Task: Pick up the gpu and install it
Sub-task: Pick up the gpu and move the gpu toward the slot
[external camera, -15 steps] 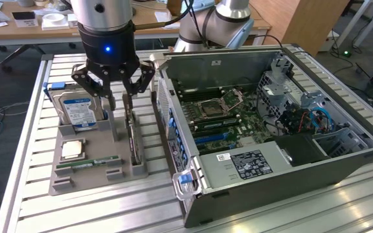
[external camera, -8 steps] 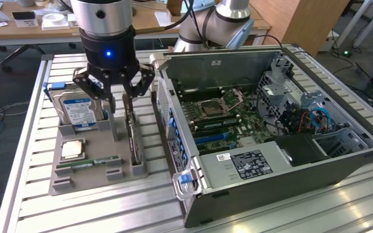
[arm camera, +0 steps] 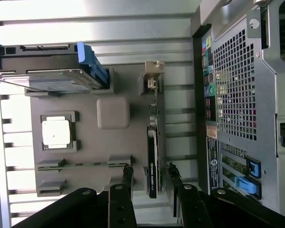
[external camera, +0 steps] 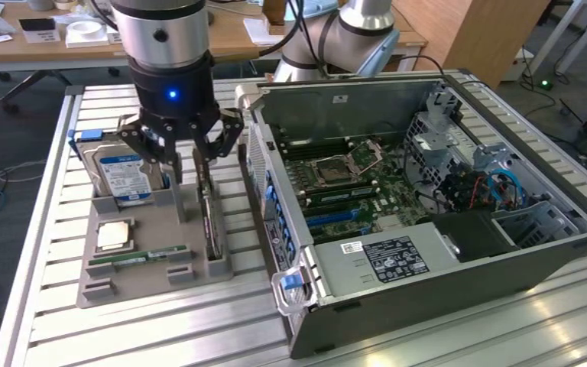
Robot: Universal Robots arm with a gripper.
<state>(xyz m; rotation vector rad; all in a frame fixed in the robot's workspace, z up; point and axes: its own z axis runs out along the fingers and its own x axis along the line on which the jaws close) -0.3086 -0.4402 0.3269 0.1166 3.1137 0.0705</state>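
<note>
The gripper (external camera: 193,155) is hovering released over the upright gpu (external camera: 210,222), with the hard drive (external camera: 120,176) and computer case (external camera: 304,252) flanking closely.

a: list the items on the slatted metal surface (external camera: 171,336).
b: one grey holder tray (external camera: 120,289). a hard drive (external camera: 122,174) with a blue-white label stands on edge in the tray's far slot. a square processor chip (external camera: 116,235) lies flat in a recess in front of the drive. a narrow green ram stick (external camera: 138,257) rests on its edge between two brackets, nearer the camera.
a: and toward the exterior view's right?
b: an open computer case (external camera: 457,283) lies on its side, just beside the tray. inside it: a motherboard (external camera: 350,195) with a cpu socket (external camera: 332,168), a labelled power supply (external camera: 396,258), and blue cables (external camera: 503,187) near the drive cage.
</note>
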